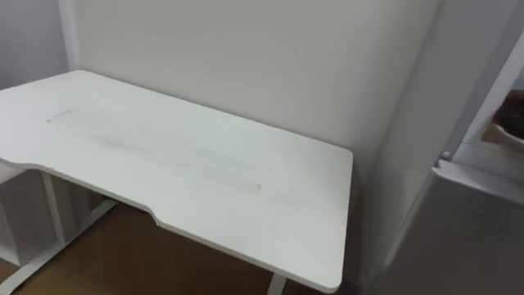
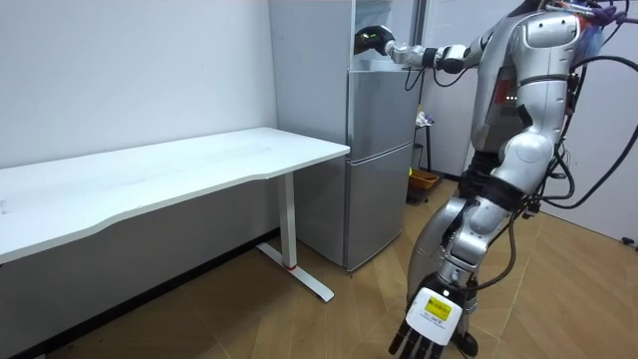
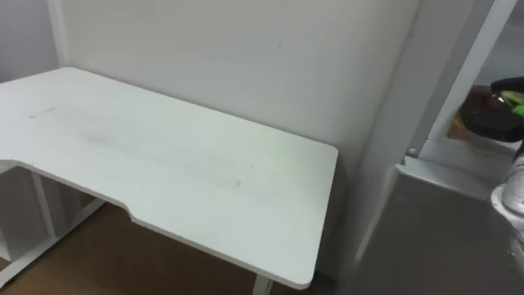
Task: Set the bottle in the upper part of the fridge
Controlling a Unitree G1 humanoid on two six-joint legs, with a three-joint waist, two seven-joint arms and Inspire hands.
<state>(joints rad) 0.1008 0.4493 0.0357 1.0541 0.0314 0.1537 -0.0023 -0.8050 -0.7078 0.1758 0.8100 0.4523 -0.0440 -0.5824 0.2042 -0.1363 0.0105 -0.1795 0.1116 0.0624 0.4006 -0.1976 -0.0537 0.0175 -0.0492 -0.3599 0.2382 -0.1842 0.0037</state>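
Where the robot stands, room view: upright on the wood floor (image 2: 249,319), at the room view's right of the grey fridge (image 2: 379,130), near enough for one arm to span the gap.
Right hand (image 2: 371,41), room view: carried at shoulder height on a straight arm into the open upper compartment (image 2: 395,24). I judge it is held high and level because that shelf is the goal. Whether it is clamped or loose cannot be told.
Left hand (image 2: 427,321), room view: hangs low by the leg, close to the camera, fingers straight and slack, empty. It is idle, probably out of the way of the reach.
Table (image 2: 189,165), room view: white and bare, its end just beside the fridge.
Table, left eye view: spread wide against the pale wall (image 1: 246,57). The head looks aside from the work, so the compartment sits at the far right edge, with a dark blur in it.
Bottle (image 3: 485,113), right eye view: judged to be the dark, brownish shape with a green touch inside the compartment's mouth, above the shut lower door (image 3: 442,229). It merges with the hand, so whether it is resting or held cannot be told.
Step, judged: setting down, close to the end.
Writing: none legible on fridge, table or bottle.
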